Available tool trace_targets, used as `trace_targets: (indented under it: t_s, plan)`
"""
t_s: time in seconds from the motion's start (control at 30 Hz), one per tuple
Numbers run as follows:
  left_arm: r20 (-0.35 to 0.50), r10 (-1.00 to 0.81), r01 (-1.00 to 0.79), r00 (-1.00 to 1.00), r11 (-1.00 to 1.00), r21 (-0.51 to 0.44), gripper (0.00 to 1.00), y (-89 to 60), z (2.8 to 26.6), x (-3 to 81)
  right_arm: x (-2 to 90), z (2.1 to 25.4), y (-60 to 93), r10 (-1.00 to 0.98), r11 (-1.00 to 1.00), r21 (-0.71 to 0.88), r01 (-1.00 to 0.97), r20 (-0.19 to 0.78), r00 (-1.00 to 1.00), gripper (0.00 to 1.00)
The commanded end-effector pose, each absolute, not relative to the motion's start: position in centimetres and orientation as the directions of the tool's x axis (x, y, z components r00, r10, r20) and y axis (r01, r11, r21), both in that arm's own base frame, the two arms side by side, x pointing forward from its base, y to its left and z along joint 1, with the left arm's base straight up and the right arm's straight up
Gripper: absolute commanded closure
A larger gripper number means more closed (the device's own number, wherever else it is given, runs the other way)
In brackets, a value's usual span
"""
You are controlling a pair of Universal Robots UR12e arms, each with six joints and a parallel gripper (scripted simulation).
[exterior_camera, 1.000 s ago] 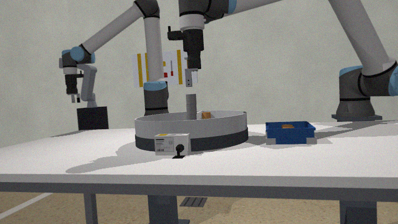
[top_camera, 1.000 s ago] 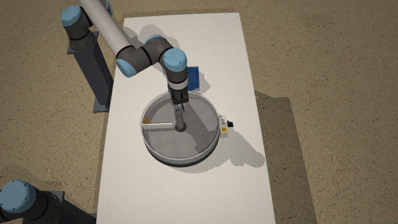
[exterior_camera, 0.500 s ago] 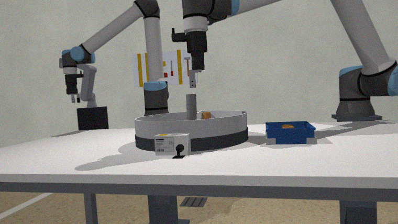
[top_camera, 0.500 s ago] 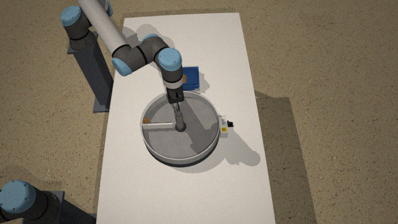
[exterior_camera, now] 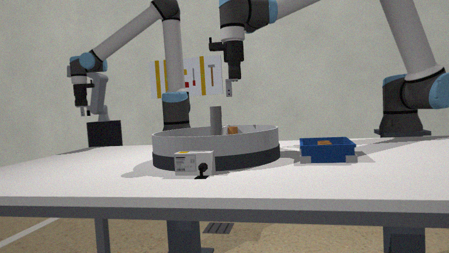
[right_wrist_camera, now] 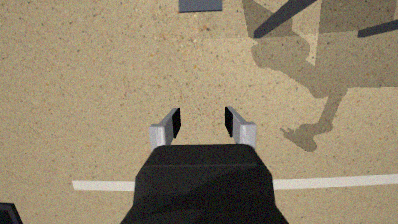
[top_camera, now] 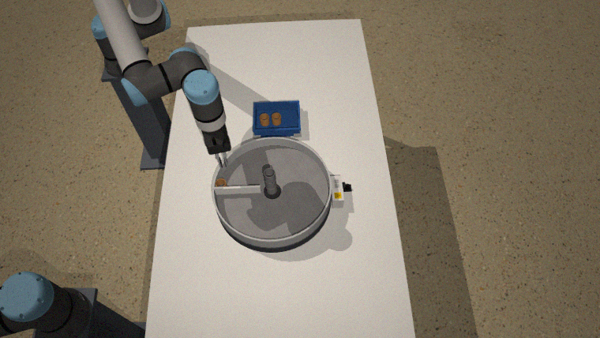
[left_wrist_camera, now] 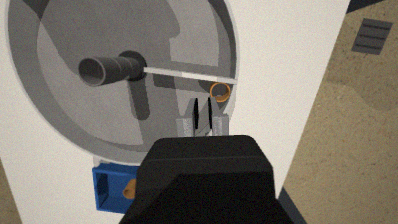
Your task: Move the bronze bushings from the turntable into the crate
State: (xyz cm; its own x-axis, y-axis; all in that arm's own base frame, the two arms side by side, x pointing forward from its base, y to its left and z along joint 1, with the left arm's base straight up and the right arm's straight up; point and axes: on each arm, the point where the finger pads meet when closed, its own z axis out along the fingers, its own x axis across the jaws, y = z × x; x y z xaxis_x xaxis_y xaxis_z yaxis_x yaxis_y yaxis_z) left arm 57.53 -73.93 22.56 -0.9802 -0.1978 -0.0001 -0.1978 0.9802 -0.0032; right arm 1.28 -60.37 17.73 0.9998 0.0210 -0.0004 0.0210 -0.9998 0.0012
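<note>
- One bronze bushing (top_camera: 220, 182) (exterior_camera: 233, 130) (left_wrist_camera: 220, 92) stands in the turntable (top_camera: 272, 238) (exterior_camera: 216, 144) (left_wrist_camera: 22, 70), close to the wall and right by the pale bar (top_camera: 237, 189) (left_wrist_camera: 187, 75).
- Your left gripper (top_camera: 223, 164) (exterior_camera: 228, 95) (left_wrist_camera: 203, 107) hangs high above the turntable's edge, near that bushing but not touching it. Its fingers are a little bit apart, with nothing between them.
- The gray post (top_camera: 271, 180) (exterior_camera: 215, 120) (left_wrist_camera: 112, 69) stands up in the middle of the turntable.
- Just beside the turntable, you can see the blue crate (top_camera: 289, 131) (exterior_camera: 329, 153) (left_wrist_camera: 112, 205). It sits flat, with gray corner guides (exterior_camera: 305, 159) at the two corners facing you in the outside view.
- Two more bronze bushings (top_camera: 264, 120) (exterior_camera: 324, 142) (left_wrist_camera: 130, 190) are in the crate, side by side.
- A white box (top_camera: 337, 190) (exterior_camera: 194, 162) is by the turntable's wall, with a black knob (top_camera: 346, 187) (exterior_camera: 202, 166) next to it.
- Your right gripper (exterior_camera: 85, 113) (right_wrist_camera: 202, 116) is well apart from all this, up over the floor. Its fingers are spread wide and hold nothing.
</note>
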Motion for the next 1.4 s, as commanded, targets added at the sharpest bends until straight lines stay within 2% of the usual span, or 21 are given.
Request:
trace_targets:
  t_s: [0.0, 1.37]
  plan:
    - [0.000, -0.206, -0.206, -0.979, 0.979, -0.002, 0.64, -73.51, 22.05, 55.90, 1.35, 17.70, -60.39, 0.022, -1.000, 0.000, 0.022, 0.000, 1.000, 0.00]
    - [-0.001, -0.206, -0.206, -0.979, 0.979, -0.003, 0.64, -73.94, 22.14, 55.82, 1.35, 17.70, -60.39, 0.022, -1.000, 0.000, 0.022, 0.000, 1.000, 0.00]
